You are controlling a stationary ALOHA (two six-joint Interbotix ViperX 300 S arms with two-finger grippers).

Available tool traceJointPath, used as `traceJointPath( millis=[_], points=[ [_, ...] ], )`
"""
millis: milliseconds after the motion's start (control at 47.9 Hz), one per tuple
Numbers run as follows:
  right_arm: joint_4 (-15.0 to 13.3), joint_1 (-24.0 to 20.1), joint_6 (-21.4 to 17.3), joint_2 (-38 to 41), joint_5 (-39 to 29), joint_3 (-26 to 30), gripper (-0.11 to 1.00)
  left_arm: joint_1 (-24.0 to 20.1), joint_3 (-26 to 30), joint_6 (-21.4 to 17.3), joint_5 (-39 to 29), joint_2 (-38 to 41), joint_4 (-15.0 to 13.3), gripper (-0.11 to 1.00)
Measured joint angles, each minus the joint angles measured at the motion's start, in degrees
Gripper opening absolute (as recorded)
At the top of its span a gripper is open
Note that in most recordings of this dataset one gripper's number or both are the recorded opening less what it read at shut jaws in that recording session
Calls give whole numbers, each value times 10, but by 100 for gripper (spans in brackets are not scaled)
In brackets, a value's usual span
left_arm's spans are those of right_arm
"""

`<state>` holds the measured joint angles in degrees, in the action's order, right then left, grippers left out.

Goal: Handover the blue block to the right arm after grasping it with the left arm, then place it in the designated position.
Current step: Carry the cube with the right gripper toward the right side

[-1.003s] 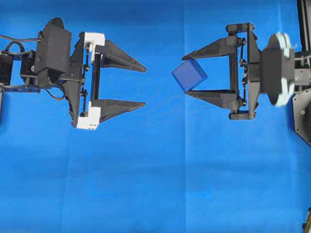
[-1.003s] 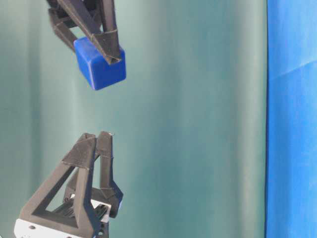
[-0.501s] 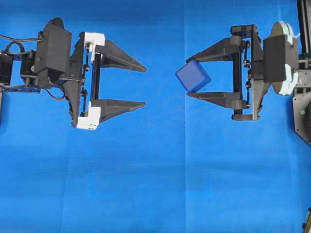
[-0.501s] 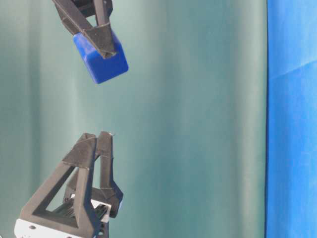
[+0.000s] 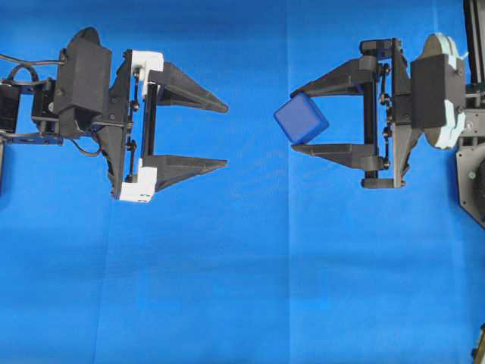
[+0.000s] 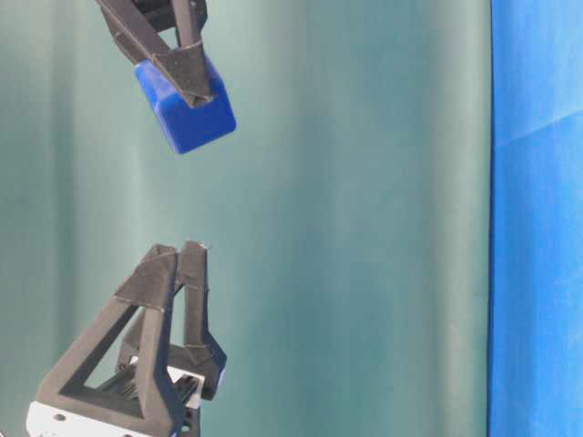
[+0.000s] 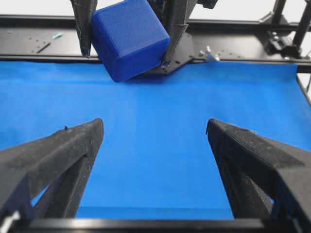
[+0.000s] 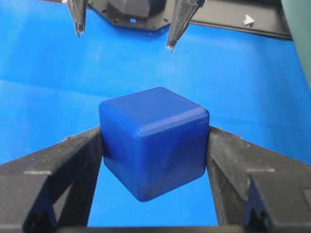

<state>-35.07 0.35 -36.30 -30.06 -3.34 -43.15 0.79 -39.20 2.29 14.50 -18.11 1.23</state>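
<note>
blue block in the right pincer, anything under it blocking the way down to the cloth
Nothing visible does. The blue block is clamped in the right pincer above bare blue cloth. The left pincer is open and off to the side.

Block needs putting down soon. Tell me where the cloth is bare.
The blue cloth is bare below both grippers and between them. Crowded only up top: the open left gripper and the right gripper pinching the blue block.
</note>
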Motion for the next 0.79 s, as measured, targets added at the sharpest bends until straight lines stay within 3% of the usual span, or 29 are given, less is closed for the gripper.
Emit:
traceJointPath(
  millis=[794],
  points=[
    [-1,0,0,0,-12,0,55,0,0,0,0,0,0,92]
  ],
)
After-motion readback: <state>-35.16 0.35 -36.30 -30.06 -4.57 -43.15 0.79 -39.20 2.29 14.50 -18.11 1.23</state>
